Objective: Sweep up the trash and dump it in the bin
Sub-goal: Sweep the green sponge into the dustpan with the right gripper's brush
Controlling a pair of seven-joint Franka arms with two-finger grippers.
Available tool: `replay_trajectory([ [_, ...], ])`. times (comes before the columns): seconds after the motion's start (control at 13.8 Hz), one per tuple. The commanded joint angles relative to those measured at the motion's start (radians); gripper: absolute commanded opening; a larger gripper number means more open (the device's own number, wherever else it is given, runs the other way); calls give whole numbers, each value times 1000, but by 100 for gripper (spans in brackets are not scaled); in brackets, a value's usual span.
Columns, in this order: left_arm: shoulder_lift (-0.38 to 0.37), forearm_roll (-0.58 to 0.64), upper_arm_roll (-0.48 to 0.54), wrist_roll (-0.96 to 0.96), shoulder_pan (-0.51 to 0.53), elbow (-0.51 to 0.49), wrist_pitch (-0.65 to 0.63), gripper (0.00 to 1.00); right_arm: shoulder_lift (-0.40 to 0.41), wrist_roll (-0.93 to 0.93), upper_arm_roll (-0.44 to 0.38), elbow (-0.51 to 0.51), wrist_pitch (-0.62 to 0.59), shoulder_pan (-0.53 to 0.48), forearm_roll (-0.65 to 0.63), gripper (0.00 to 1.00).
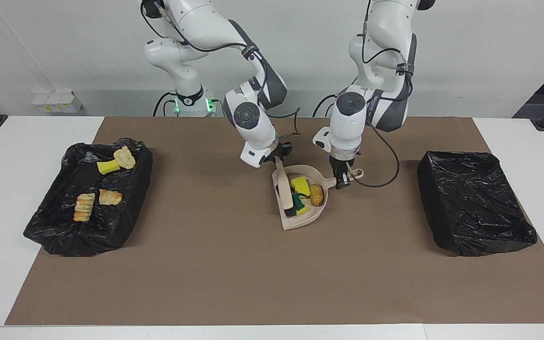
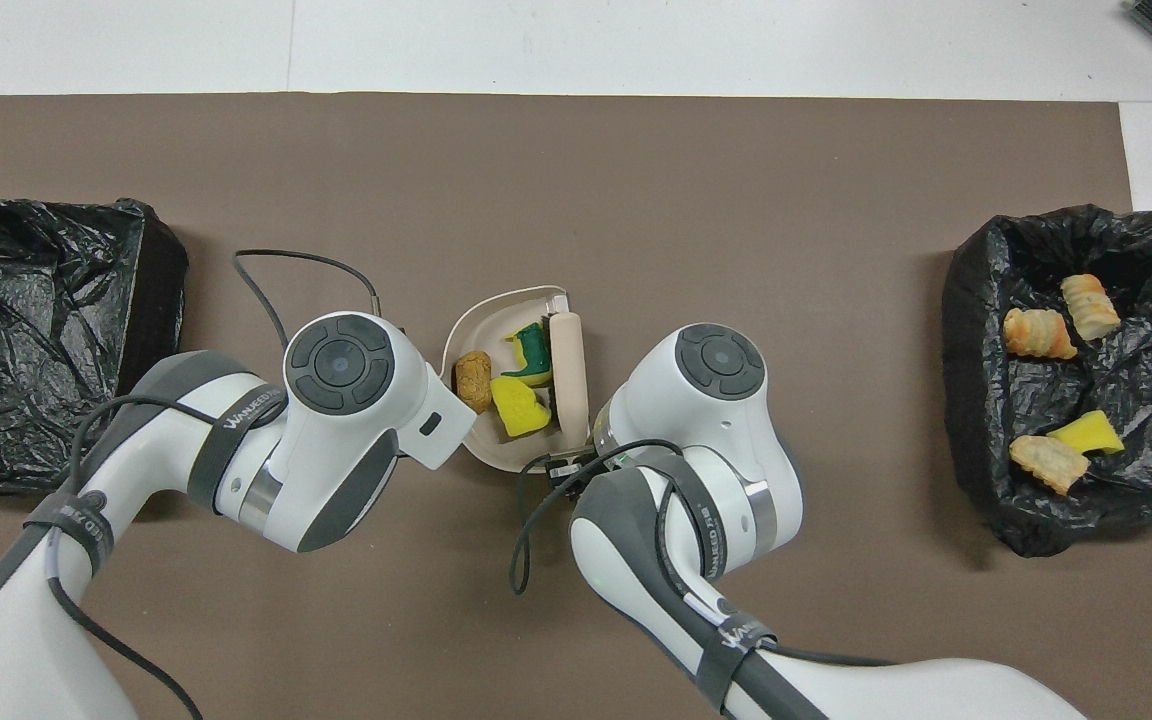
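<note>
The right gripper [image 1: 279, 155] pinches the brush [image 1: 284, 188], its head lying in the dustpan [image 1: 300, 220]; the left gripper [image 1: 343, 181] clamps the pan's handle; three scraps [image 1: 316, 194] sit in the pan; four more lie in the bin [image 1: 59, 231] at the right arm's end.

The only readable lettering is a brand word that looks like "WANJEED", printed in white on grey bands strapped around the left arm [image 2: 236, 425] and the right arm [image 2: 736, 632], with the rest of each band's print too small to read.
</note>
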Motion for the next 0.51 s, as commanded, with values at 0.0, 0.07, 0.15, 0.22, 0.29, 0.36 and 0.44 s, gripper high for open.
replay_trajectory([
  [0.0, -33, 20, 2, 42, 3, -39, -4, 0, 4, -28, -8, 11, -56, -47, -40, 0],
  [0.07, -33, 20, 2, 51, 3, -39, -2, 0, 3, -27, -7, 12, -70, -72, -88, 0],
  [0.15, -33, 20, 2, 65, 4, -37, -1, 0, 0, -25, -7, 17, -93, -87, -125, 0],
  [0.22, -33, 18, 2, 80, 4, -37, 2, 0, -2, -24, -8, 26, -114, -98, -151, 0],
  [0.29, -31, 20, 4, 85, 13, -37, -1, 0, -2, -25, -8, 32, -131, -108, -179, 0],
  [0.36, -27, 20, 2, 91, 27, -31, -1, 0, -2, -25, -7, 37, -143, -118, -208, 0],
  [0.44, -22, 20, 4, 107, 29, -22, -2, 0, -3, -22, -8, 37, -154, -118, -232, 0],
])
